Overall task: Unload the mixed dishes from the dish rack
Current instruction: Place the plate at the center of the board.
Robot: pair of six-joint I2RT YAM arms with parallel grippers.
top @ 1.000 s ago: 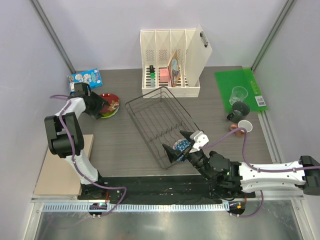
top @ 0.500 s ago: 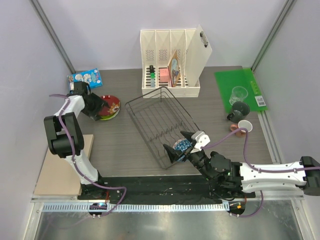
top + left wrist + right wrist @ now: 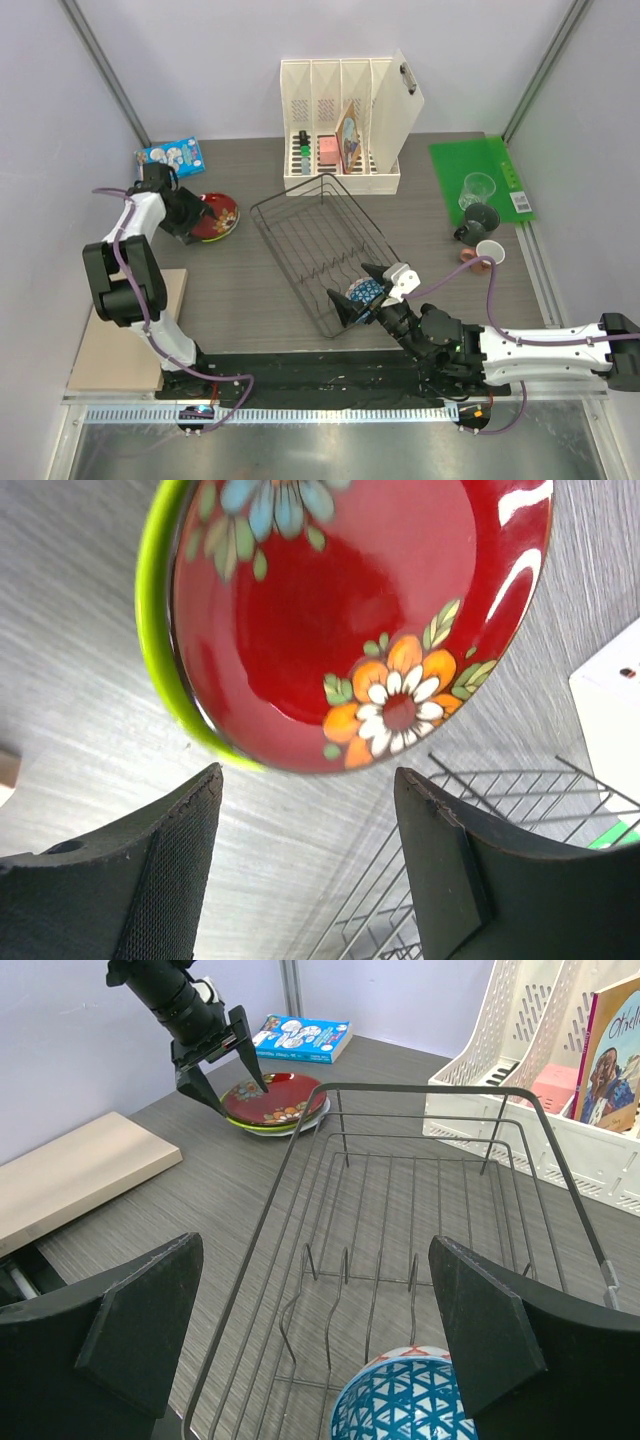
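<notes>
In the near corner of the rack (image 3: 430, 1087), the blue bowl (image 3: 405, 1400) lies well below the spread jaws of the right gripper (image 3: 355, 290); the left gripper (image 3: 308, 790), likewise open, hangs well apart by the red plate (image 3: 330, 610).

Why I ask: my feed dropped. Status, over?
Left gripper open, just short of red floral plate stacked on lime-green plate. Right gripper open, poised at blue patterned bowl in dish rack. Nothing in the way.
</notes>
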